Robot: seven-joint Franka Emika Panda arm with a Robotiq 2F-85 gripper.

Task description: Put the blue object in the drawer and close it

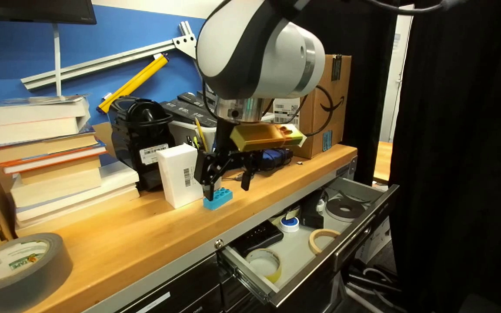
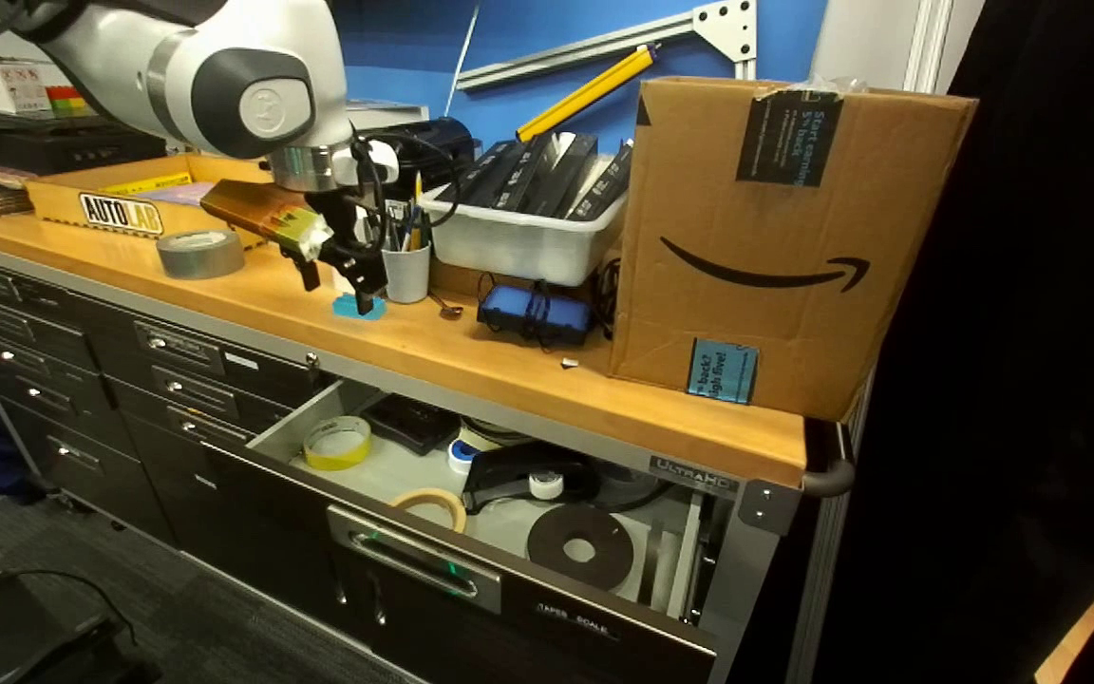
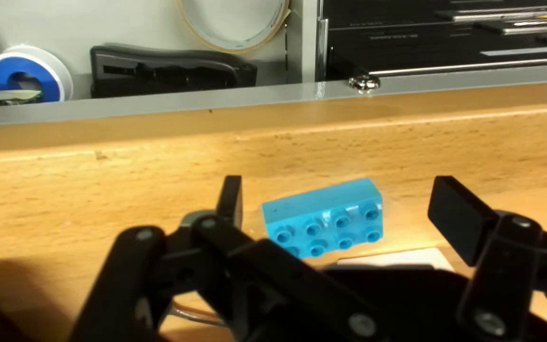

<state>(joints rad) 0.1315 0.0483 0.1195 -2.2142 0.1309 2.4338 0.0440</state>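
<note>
Blue brick [image 3: 323,218] on the worktop [image 1: 146,234], middle of the wrist view; tool [image 1: 227,188] spread over it, drawer [image 1: 296,250] pulled out.
Brick: light cyan-blue, glossy, hollow round studs facing up; lies just beside the white box [image 1: 178,174], near mid-frame in an exterior view, contact between them unclear. Tool fingers [image 3: 463,221] wide apart, one to each side of the brick, gaps showing. Drawer, in both exterior views: yellow tape roll [image 2: 338,464] and black item [image 1: 261,237] toward its left end in the frame, blue-and-white spool [image 1: 289,222] and tan ring [image 1: 312,241] further along, dark disc [image 2: 552,546] with a centre hole toward the right; other dark contents not identified. Pale bin [image 2: 528,249], upper centre of an exterior view: black boxes [image 2: 552,176], tops above the rim. Grey cup [image 2: 407,275] just left of it in the frame: pens [image 2: 406,230] standing inside.
</note>
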